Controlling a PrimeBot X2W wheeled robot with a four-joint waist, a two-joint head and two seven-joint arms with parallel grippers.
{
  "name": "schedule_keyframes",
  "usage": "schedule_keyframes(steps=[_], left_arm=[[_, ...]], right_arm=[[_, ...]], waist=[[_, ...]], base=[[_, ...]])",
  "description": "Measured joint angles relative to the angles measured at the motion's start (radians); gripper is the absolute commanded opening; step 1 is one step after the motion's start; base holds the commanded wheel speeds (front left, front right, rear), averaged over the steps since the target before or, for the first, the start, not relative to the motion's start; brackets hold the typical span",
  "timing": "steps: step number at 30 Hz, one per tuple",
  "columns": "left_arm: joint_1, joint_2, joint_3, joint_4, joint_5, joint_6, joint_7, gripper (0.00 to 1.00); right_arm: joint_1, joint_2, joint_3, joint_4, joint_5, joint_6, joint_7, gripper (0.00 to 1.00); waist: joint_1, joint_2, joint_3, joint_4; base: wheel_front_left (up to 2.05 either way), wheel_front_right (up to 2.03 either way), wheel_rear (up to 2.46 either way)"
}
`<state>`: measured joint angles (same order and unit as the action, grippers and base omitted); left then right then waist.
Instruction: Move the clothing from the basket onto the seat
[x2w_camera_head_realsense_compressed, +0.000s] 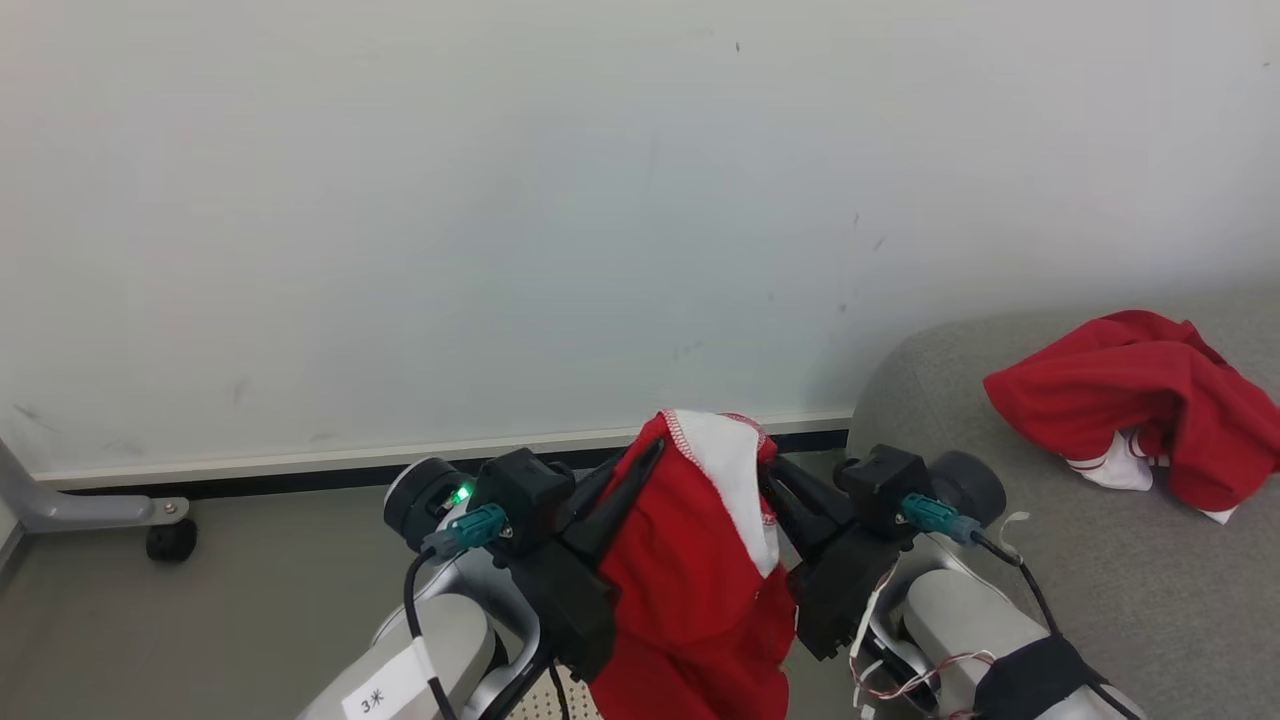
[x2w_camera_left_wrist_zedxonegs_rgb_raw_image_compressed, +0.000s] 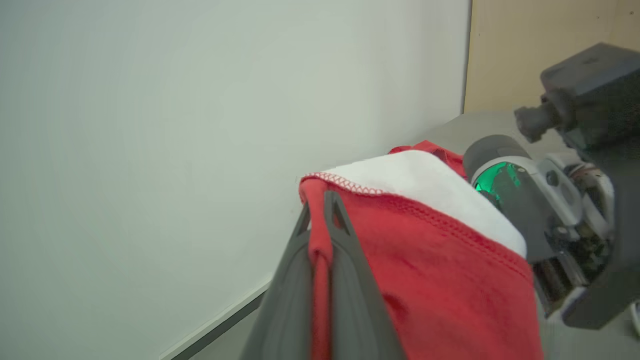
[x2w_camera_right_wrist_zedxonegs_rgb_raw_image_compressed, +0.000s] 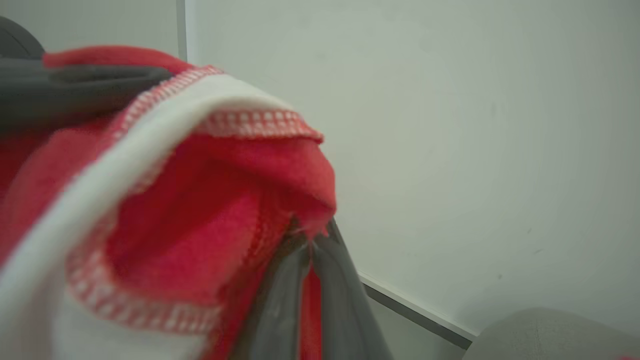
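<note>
Clamping my left gripper (x2w_camera_head_realsense_compressed: 642, 462) on the held garment (x2w_camera_head_realsense_compressed: 690, 570), I hold it up before the wall (x2w_camera_head_realsense_compressed: 500, 200), my right gripper (x2w_camera_head_realsense_compressed: 783, 482) pinching its other edge; further right, a second garment (x2w_camera_head_realsense_compressed: 1130, 400) lies on the seat (x2w_camera_head_realsense_compressed: 1000, 570).

This is looking like a bare lab room: scuffed white wall (x2w_camera_head_realsense_compressed: 600, 200) spanning the top, castored stand leg (x2w_camera_head_realsense_compressed: 110, 512) lower left, grey seat (x2w_camera_head_realsense_compressed: 1150, 590) lower right.
</note>
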<state>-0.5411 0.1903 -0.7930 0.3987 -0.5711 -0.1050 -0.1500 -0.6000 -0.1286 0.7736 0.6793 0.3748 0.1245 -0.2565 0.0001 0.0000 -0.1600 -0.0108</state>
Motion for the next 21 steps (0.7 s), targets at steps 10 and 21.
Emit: schedule_keyframes(steps=[10, 21], left_arm=[[0.063, 0.022, 0.027, 0.000, -0.038, 0.021, -0.011, 1.00], [0.153, 0.020, 0.016, -0.034, -0.040, 0.028, -0.048, 1.00]], right_arm=[[-0.024, -0.058, -0.016, -0.002, 0.032, 0.000, 0.000, 0.00], [-0.021, -0.177, -0.072, -0.051, 0.047, 0.000, 0.000, 0.00]], waist=[[0.0000, 0.0000, 0.010, -0.045], [0.0000, 0.0000, 0.019, -0.145]], base=[[0.00, 0.00, 0.00], [0.00, 0.00, 0.00]])
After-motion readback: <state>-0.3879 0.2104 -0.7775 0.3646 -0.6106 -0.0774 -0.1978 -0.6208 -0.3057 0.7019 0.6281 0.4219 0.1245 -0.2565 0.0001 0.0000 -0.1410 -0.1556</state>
